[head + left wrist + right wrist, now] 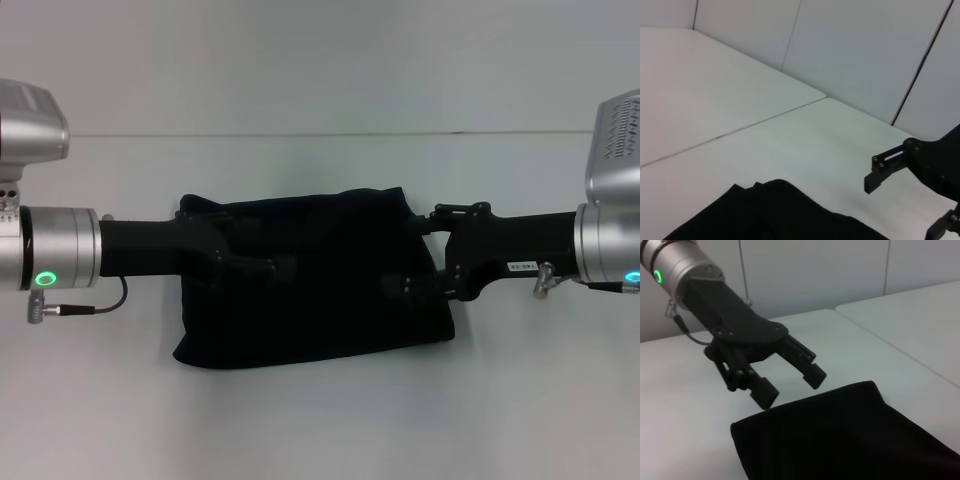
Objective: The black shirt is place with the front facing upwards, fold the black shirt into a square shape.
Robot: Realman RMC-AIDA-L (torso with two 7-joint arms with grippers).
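Folded black shirt [320, 285] between pincers

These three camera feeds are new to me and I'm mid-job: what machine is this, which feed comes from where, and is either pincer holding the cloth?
It is a two-armed robot. The wide picture comes from its head, looking down at a white table. On it lies the black shirt, already folded into a rough rectangle. The left pincer reaches in over the shirt from the left, the right pincer from the right.

The other two pictures come from cameras on the wrists. The right wrist view looks across at the left pincer: its fingers are spread apart and empty, just above the shirt's edge. The left wrist view shows the right pincer, also open. Neither holds the cloth.
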